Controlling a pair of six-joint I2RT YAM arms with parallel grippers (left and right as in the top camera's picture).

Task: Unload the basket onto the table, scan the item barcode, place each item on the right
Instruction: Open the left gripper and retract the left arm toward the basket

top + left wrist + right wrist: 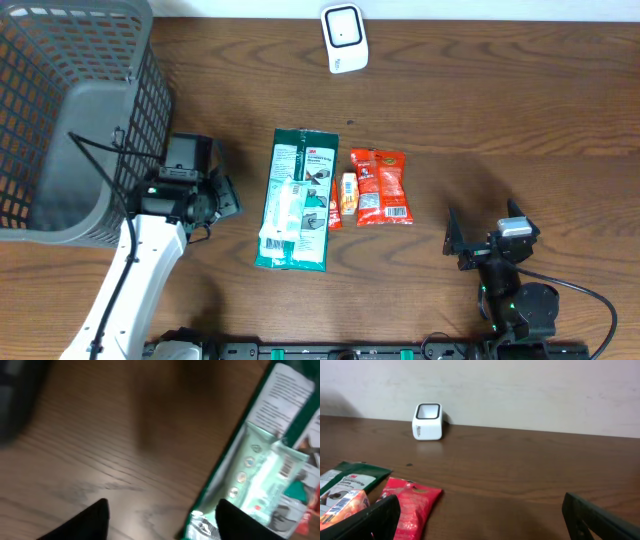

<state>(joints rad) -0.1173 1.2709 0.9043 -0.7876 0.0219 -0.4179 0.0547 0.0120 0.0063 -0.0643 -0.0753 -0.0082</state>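
Observation:
A green 3M package (297,200) lies flat mid-table with a pale tube pack (280,218) on top of it. Beside it lie a small orange item (347,193) and a red snack packet (382,187). The white barcode scanner (343,38) stands at the far edge. My left gripper (228,197) hovers just left of the green package (280,460), open, with only table and the package's edge between its fingers. My right gripper (455,243) stands open and holds nothing, to the right of the red packet (412,505), facing the scanner (427,421).
A grey wire basket (70,120) fills the far left corner, close behind my left arm. Bare wood lies between the items and the scanner, and to the right of the red packet.

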